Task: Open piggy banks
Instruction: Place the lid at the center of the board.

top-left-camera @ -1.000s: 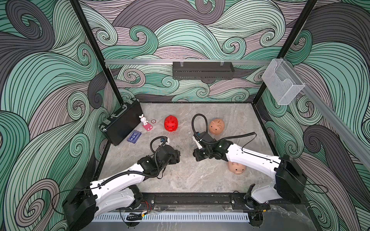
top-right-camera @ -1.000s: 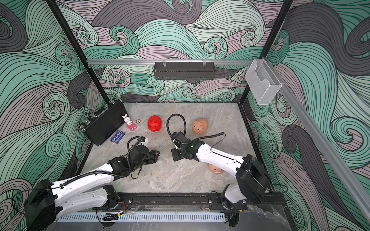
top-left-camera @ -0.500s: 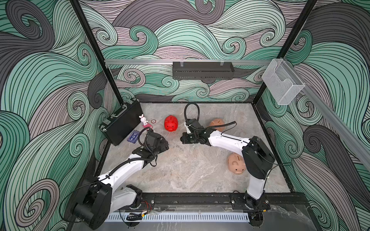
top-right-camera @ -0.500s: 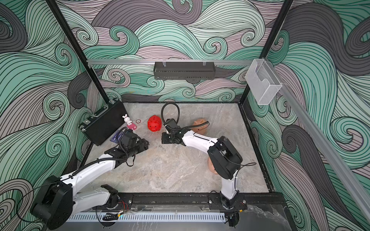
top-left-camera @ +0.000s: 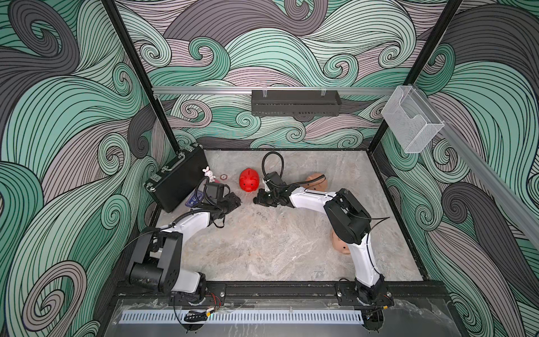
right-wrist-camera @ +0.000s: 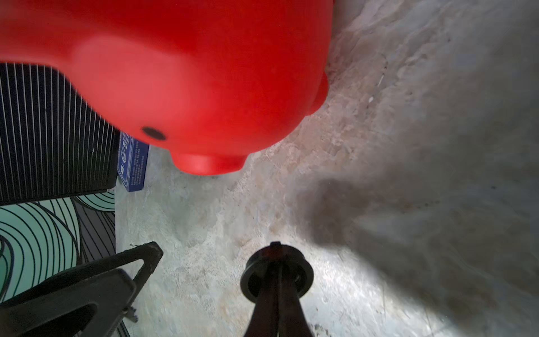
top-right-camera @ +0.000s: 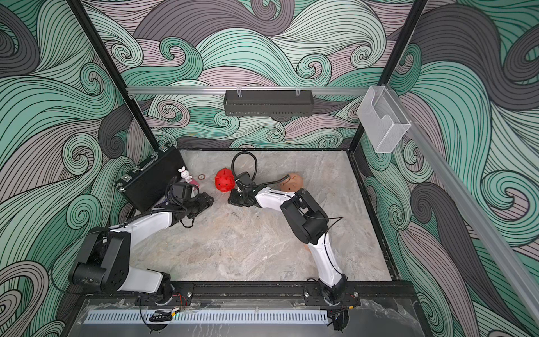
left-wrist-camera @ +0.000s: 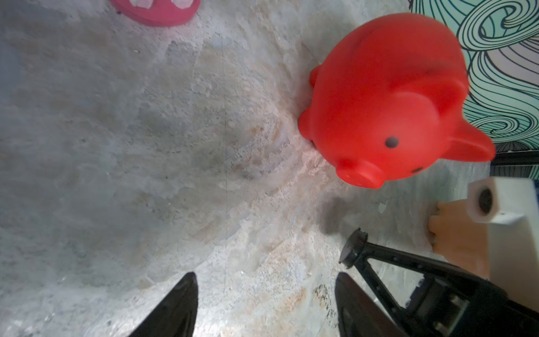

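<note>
Black case [top-left-camera: 178,178] is being seen at the far left of the tabletop [top-left-camera: 262,248]. A white rabbit figurine [top-left-camera: 207,172] and a blue card [top-left-camera: 193,201] are being noted just beside it. Left hand [left-wrist-camera: 265,275] is being held low over bare tabletop, fingers spread apart, nothing being gripped. Red piggy bank [top-left-camera: 248,182] is being shown upright on its feet, near the back centre, just behind the gap between both hands. Right hand [top-left-camera: 256,200] is being kept clamped on a black plug [right-wrist-camera: 277,274], beside the red pig's snout. One peach piggy bank [top-left-camera: 318,182] is being partly hidden behind the right arm. Another peach piggy bank [top-left-camera: 339,246] is being mostly covered under the right elbow, nearer the front.
</note>
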`<state>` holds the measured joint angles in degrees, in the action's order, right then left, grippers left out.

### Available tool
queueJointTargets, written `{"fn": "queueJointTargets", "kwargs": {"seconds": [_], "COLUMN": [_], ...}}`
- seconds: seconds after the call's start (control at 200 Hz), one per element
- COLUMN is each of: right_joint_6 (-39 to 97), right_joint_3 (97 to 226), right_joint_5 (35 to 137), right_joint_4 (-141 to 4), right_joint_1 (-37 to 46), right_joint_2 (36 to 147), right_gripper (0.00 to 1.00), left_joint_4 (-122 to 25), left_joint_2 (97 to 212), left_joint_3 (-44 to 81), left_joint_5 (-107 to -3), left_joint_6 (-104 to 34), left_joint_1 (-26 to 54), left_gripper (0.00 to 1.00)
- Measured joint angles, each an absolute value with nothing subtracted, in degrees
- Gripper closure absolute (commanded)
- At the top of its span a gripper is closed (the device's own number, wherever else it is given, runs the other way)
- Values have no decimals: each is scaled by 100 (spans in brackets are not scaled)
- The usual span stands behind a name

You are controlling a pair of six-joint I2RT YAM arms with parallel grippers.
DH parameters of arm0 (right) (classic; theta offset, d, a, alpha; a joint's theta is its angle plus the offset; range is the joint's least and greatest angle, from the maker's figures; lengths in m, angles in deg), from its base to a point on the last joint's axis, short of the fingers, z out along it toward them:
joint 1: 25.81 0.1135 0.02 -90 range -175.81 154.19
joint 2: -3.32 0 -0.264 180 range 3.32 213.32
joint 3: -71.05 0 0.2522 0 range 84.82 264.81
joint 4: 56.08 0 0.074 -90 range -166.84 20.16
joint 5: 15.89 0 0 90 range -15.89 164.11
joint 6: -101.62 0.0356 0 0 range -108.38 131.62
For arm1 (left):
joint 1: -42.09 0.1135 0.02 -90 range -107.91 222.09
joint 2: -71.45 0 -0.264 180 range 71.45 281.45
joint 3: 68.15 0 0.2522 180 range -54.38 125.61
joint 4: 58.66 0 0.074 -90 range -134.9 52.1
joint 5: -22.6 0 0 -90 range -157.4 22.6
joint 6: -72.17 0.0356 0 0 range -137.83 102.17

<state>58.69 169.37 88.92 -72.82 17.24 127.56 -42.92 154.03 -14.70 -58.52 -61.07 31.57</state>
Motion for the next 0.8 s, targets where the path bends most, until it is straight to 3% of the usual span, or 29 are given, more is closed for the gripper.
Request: {"fn": "queueJointTargets", "kwargs": {"seconds": [0.801], "right_joint_6": [6505], "right_joint_3": [17527], "right_joint_5": [9143], "right_joint_4": [-6941], "right_joint_1": [1698], "right_joint_2": [13460], "right_gripper": [99], "left_joint_4": [-4318], "left_joint_2": [15687], "left_joint_3": [-1352], "left_joint_5": [-5362], "left_joint_6": [-5919], "left_joint_1": [3371], "left_gripper": [28]}}
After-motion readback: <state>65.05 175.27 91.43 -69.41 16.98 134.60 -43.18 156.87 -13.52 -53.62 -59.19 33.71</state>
